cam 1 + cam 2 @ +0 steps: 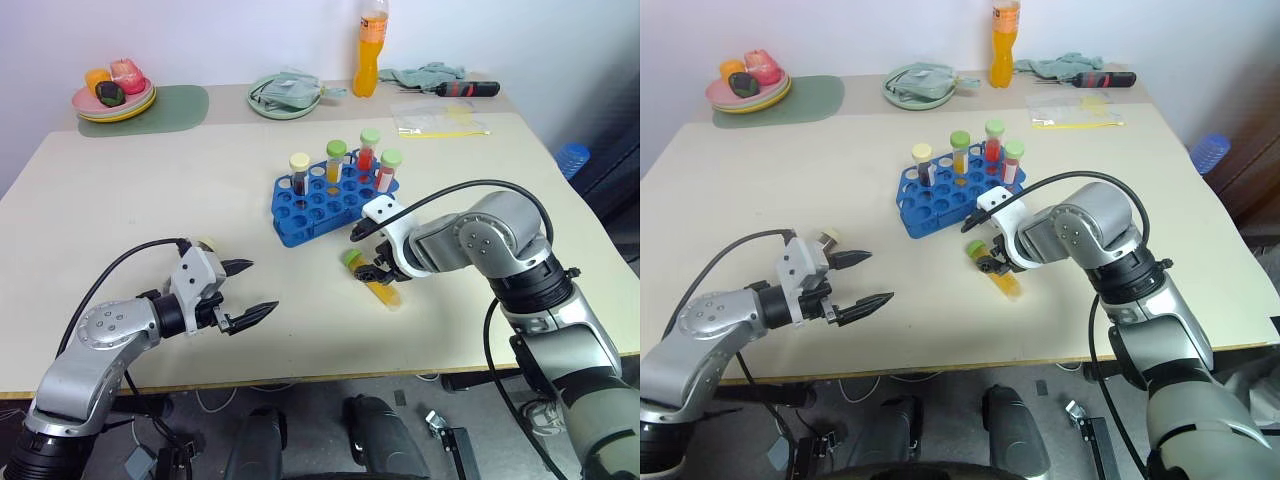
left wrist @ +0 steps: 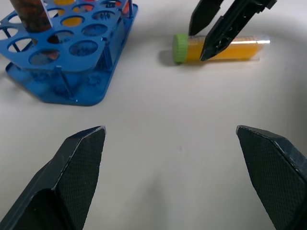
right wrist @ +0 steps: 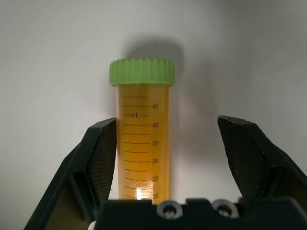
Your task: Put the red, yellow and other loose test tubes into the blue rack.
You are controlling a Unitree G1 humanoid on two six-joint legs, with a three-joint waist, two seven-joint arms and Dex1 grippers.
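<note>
The blue rack (image 1: 312, 208) stands at the table's middle with several capped tubes upright in its far rows. Among them are a red-filled one (image 1: 368, 152) and a yellow-filled one (image 1: 335, 162). A loose yellow test tube (image 1: 380, 287) with a green cap lies flat just in front of the rack. My right gripper (image 3: 167, 122) points down over it, open, one finger on each side of the tube (image 3: 142, 143). My left gripper (image 1: 262, 286) hovers open over bare table to the left, nothing between its fingers (image 2: 81, 158). A small pale cap (image 1: 206, 243) peeks out behind it.
Along the back edge are a stack of plates with food (image 1: 113, 100) on a green mat, a green plate with a cloth (image 1: 285, 97), an orange bottle (image 1: 370, 50), a plastic bag (image 1: 440, 118) and a screwdriver (image 1: 465, 89).
</note>
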